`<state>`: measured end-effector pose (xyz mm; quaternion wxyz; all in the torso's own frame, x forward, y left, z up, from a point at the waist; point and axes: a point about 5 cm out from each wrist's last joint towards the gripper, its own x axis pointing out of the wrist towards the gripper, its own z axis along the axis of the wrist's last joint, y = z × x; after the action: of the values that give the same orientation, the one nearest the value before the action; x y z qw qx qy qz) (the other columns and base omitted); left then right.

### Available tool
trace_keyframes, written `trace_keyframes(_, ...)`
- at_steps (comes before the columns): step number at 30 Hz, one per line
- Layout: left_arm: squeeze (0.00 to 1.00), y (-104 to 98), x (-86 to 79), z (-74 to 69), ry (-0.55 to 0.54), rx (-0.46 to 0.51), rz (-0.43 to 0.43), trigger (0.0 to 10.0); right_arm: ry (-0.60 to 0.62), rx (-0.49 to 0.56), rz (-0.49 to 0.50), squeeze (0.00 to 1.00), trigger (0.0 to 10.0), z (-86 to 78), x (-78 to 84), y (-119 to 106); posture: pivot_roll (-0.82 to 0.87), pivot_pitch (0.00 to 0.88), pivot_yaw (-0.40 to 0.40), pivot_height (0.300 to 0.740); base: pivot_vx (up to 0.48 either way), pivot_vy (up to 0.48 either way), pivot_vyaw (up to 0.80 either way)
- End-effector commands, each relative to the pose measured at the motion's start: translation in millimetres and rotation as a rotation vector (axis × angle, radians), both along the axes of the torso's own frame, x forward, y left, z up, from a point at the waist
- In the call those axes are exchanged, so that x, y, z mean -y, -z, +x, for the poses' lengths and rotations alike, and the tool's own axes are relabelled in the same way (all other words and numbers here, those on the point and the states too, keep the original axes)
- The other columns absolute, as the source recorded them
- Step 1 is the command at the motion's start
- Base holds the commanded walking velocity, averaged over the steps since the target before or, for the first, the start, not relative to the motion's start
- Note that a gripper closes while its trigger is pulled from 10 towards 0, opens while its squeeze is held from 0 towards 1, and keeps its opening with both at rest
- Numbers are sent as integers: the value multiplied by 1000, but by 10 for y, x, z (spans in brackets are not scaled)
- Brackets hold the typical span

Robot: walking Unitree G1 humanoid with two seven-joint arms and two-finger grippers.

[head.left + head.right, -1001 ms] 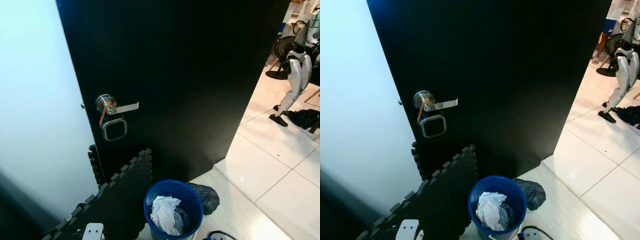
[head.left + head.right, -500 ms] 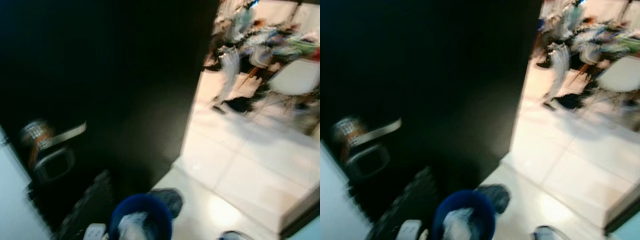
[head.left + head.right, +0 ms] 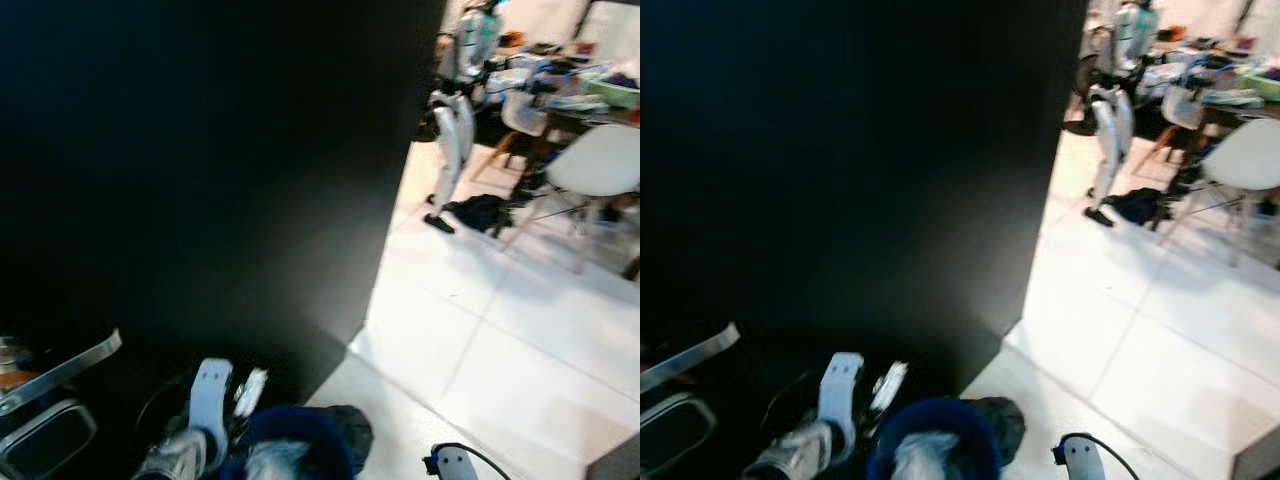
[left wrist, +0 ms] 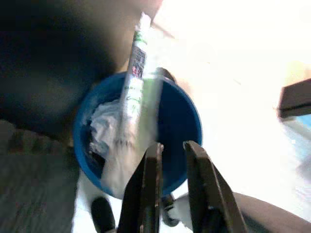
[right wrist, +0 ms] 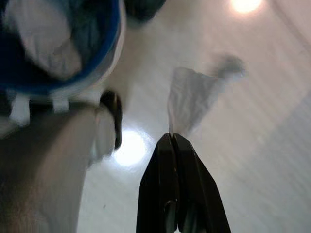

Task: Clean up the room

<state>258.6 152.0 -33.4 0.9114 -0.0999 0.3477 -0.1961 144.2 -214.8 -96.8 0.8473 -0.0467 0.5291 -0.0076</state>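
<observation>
- Letting a long wrapper (image 4: 135, 82) fall from its open fingers, the left gripper (image 4: 171, 160) hangs over the blue bin (image 4: 182, 131), which sits near the black door (image 3: 220, 170).
- Bin already holds crumpled white paper (image 4: 104, 124).
- Right gripper (image 5: 173, 145), fingers pressed together, pinches a white tissue (image 5: 189, 99) above the pale floor (image 5: 262, 160), right of the bin.

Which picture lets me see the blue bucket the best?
The left wrist view: it looks down into the whole blue bucket, with white crumpled trash inside. The eye views catch just its top at the bottom edge, and the right wrist view shows part of its rim.
</observation>
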Motion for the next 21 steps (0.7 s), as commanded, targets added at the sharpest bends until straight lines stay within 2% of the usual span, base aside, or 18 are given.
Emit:
trace_keyframes(1,1000,39,98,-55,46,-45,-46,10000,4,-21,-14,0,10000,-59,52,12,-70,0,-38,740,0,0,0)
trace_keyframes(6,1000,54,98,-67,53,-56,-26,10000,7,-23,-17,0,10000,-70,70,12,-89,0,-29,740,0,0,0)
trace_keyframes(12,1000,201,-51,-266,-4,-123,19,10000,6,-18,-18,0,10000,-51,82,3,-90,0,-29,740,0,0,0)
trace_keyframes(13,914,222,-96,-291,-19,-132,54,10000,4,-12,-19,0,10000,-41,82,-1,-90,0,-29,740,0,0,0)
trace_keyframes(14,0,246,-148,-320,-38,-139,96,10000,1,-1,-17,0,10000,-23,75,-7,-90,0,-29,740,0,0,0)
trace_keyframes(15,0,270,-206,-353,-62,-145,141,10000,-12,15,-17,0,10000,3,68,-17,-67,0,-34,740,0,0,0)
trace_keyframes(16,0,270,-206,-353,-62,-145,141,10000,-12,15,-17,0,10000,3,68,-17,-67,0,-34,740,0,0,0)
trace_keyframes(17,0,299,-278,-396,-91,-157,201,10000,-29,37,-9,0,10000,42,54,-33,-67,0,-34,740,0,0,0)
trace_keyframes(19,0,363,-400,-511,-143,-193,282,10000,-95,88,16,0,10000,164,-35,-72,-65,0,-32,740,0,0,450)
trace_keyframes(21,0,446,-478,-673,-151,-254,340,10000,-159,147,33,0,10000,362,-118,-151,-56,0,-31,740,0,0,800)
